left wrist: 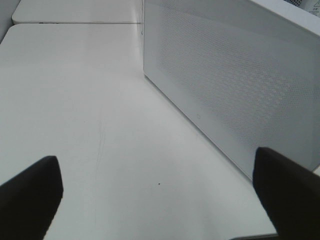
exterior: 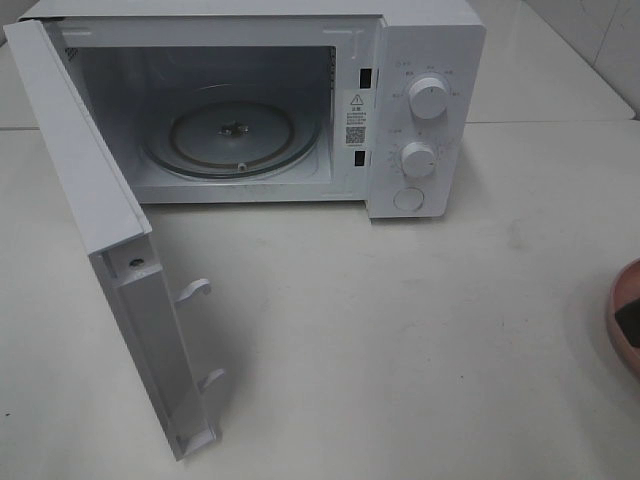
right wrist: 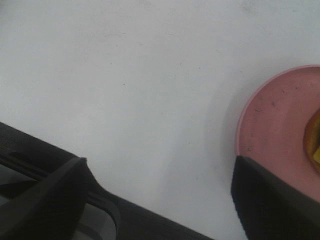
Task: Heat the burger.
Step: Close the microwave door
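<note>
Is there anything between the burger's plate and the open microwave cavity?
Nothing visible. The microwave door is swung wide, the glass turntable is bare, and the white table between it and the pink plate carries nothing. Only the burger edge shows.

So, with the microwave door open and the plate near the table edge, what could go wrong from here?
1. The pink plate sits at the exterior view's right border; a nudge from the open right gripper might push it further out.
2. The open door juts forward; the left gripper beside it could bump it.
</note>
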Robot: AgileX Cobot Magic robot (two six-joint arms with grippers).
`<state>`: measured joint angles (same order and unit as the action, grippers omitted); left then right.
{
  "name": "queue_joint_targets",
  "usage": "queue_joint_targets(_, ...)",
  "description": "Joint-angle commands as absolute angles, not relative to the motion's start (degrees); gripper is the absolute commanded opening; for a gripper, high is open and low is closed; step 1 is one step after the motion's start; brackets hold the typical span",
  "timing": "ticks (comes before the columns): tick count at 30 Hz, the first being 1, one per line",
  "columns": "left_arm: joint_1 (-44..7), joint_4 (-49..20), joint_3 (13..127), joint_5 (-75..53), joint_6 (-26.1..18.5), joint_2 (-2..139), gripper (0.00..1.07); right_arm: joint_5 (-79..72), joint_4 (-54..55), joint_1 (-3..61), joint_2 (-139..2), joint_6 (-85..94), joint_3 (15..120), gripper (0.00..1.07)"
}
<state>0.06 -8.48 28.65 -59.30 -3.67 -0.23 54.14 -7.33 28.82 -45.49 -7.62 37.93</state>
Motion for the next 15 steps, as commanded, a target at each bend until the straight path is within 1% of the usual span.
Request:
queue_joint_targets(1,0.1,-8.4,28.4,-58.8,-3.6,-1.5,0.98,57.4,-7.0,28.9,-42.3,-6.3,38.2,0.76)
queue_joint_targets(5,0.1,-8.4,28.4,-58.8,-3.6,-1.5,0.98,62.3,-7.0,28.9,-34.7,-5.6,38.1,0.76)
queue_joint_targets(6,0.1,-8.4,28.4,-58.8,-3.6,-1.5,0.98,62.3,-7.0,28.9,-34.7,-5.6,38.1,0.76)
queue_joint_targets(8,0.1,-8.4,28.4,-58.8,-3.6,-1.5,0.98,64.0,-7.1,28.6,-28.9,-4.9,38.0,0.76)
queue_joint_targets(9,0.1,-8.4,28.4,-58.8,-3.6,-1.5,0.98,64.0,-7.1,28.6,-28.9,-4.9,38.0,0.76)
queue_joint_targets(11,0.1,-8.4,28.4,-58.8,-3.6,-1.5,0.98,64.4,-7.1,25.0,-22.1,-4.6,36.6,0.76)
queue_joint_targets(12,0.1,-8.4,28.4,-58.8,-3.6,-1.5,0.98,64.4,-7.1,25.0,-22.1,-4.6,36.6,0.76)
queue_joint_targets(13,0.1,-8.4,28.4,-58.8,-3.6,-1.5,0.98,64.4,-7.1,23.5,-20.7,-4.6,36.2,0.76)
queue_joint_targets(14,0.1,-8.4,28.4,-58.8,-3.6,-1.5,0.98,64.4,-7.0,20.7,-17.5,-3.9,35.0,0.76)
queue_joint_targets(15,0.1,-8.4,28.4,-58.8,-3.6,-1.5,0.98,64.4,-7.0,20.7,-17.5,-3.9,35.0,0.76)
